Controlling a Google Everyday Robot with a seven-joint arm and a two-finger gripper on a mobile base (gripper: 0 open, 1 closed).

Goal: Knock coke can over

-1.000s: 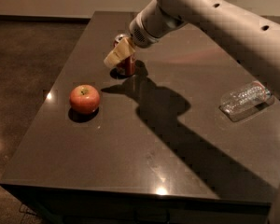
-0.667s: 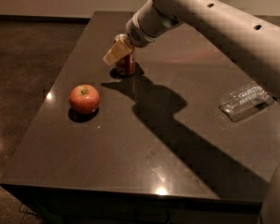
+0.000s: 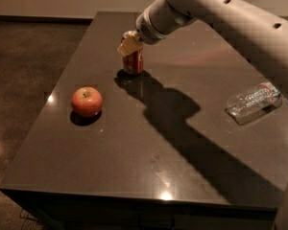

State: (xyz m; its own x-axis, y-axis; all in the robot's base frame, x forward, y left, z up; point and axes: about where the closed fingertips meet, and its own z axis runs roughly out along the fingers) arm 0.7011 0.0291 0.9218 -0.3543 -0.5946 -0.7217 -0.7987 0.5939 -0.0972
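The coke can [image 3: 134, 62] is a small red can with white lettering. It stands upright on the dark table [image 3: 149, 143], toward the far left. My gripper [image 3: 129, 45], with tan pads, is at the can's top left, touching or just in front of its upper part. The pale arm reaches in from the upper right and casts a long shadow across the table.
A red apple [image 3: 87, 101] sits near the table's left edge, in front of and left of the can. A clear plastic bottle [image 3: 253, 101] lies on its side at the right. The table's left edge drops to a dark floor [image 3: 24, 80].
My gripper has shifted slightly right, so more of the can's red body shows below it. The can still stands; the apple and bottle have not moved.
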